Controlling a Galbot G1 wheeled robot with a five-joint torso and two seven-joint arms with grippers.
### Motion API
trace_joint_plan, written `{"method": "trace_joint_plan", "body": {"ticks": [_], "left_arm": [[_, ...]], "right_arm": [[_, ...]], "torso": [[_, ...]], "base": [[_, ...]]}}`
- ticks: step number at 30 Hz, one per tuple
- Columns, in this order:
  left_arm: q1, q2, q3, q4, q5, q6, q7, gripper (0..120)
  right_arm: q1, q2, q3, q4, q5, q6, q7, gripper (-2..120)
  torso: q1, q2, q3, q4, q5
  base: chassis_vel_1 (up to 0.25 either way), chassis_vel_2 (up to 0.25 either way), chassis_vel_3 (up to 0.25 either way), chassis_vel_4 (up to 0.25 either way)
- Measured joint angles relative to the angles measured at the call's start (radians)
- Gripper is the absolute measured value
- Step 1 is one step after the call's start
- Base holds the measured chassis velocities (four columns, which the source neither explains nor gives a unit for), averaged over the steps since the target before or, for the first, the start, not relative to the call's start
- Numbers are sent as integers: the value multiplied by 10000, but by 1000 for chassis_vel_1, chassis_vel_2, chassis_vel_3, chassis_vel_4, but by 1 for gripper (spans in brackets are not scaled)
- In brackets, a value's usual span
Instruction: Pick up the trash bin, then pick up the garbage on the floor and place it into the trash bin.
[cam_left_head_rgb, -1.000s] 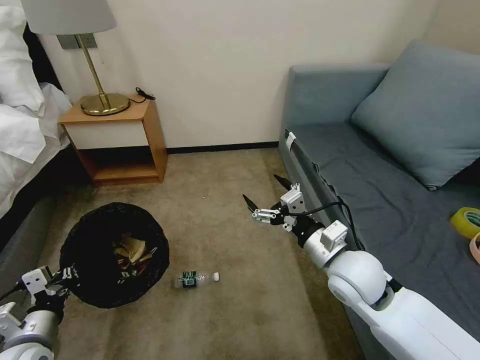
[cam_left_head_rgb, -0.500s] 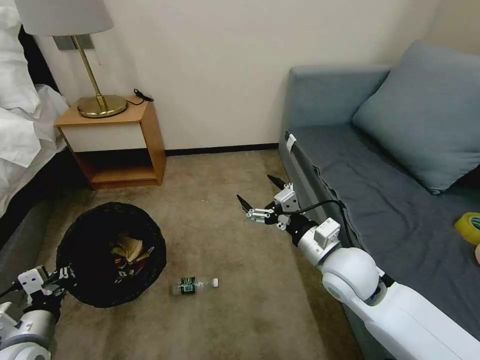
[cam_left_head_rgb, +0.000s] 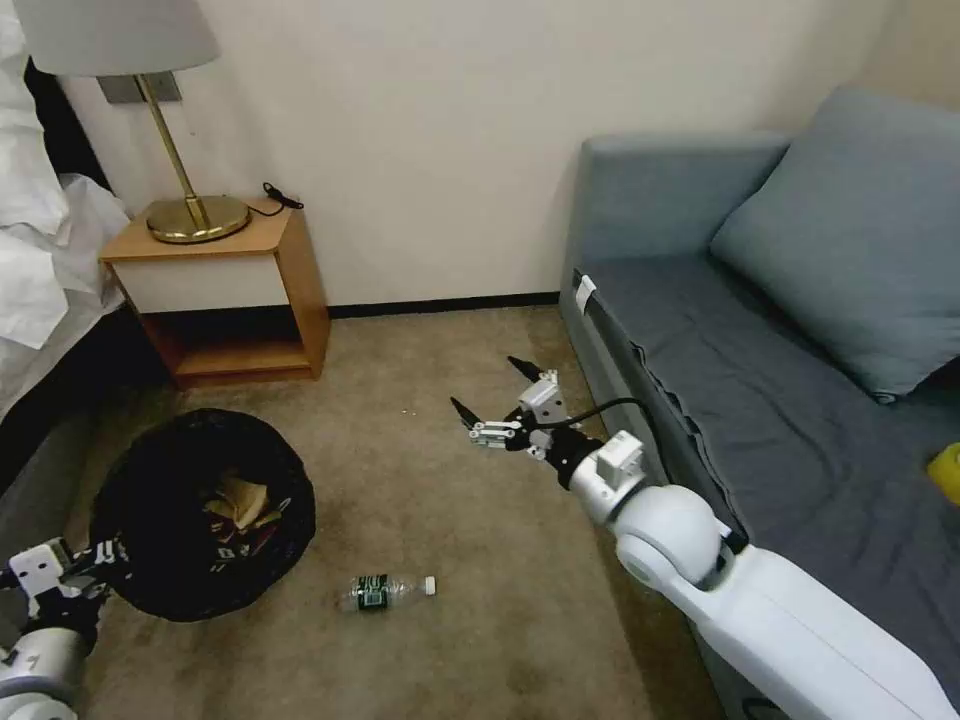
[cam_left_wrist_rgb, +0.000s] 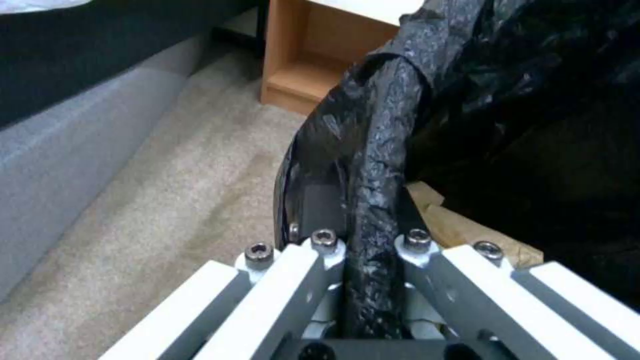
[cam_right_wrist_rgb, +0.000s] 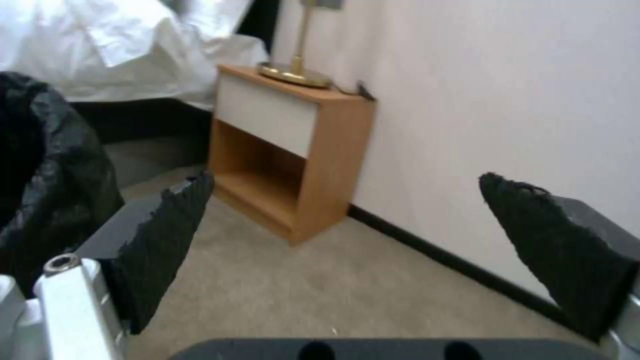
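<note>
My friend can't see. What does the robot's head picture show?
The left claw grips the rim of the trash bin, which has trash inside. A plastic bottle lies on the carpet beside the bin. The right claw hangs open above the floor, near a grey sofa.

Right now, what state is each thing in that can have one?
trash bin: liner rim clamped by left hand, paper and wrappers inside
left hand: shut on the bin's rim
right hand: open, empty, above the floor
bottle: capped, lying on its side on the floor, beside the bin
lamp: upright on the nightstand
</note>
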Motion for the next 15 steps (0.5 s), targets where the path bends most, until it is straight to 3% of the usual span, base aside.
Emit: {"method": "trace_joint_plan", "body": {"ticks": [6,11,15], "left_arm": [[168,-40,-133,75,59,-124,172,1],[253,-52,-335,106,-77,-244,291,1],[401,20,-580,106,-152,-345,527,1]], "right_arm": [[1172,328,-1329,-1070,79,298,-739,100],[2027,611,-2482,-2105,191,408,-1958,100],[2911,936,-3741,-3081,340,-49,-3046,100]], "torso": [[0,1,-1,3,0],[0,0,0,3,0],[0,0,0,3,1]], "base": [[0,0,0,0],[0,0,0,0],[0,0,0,0]]}}
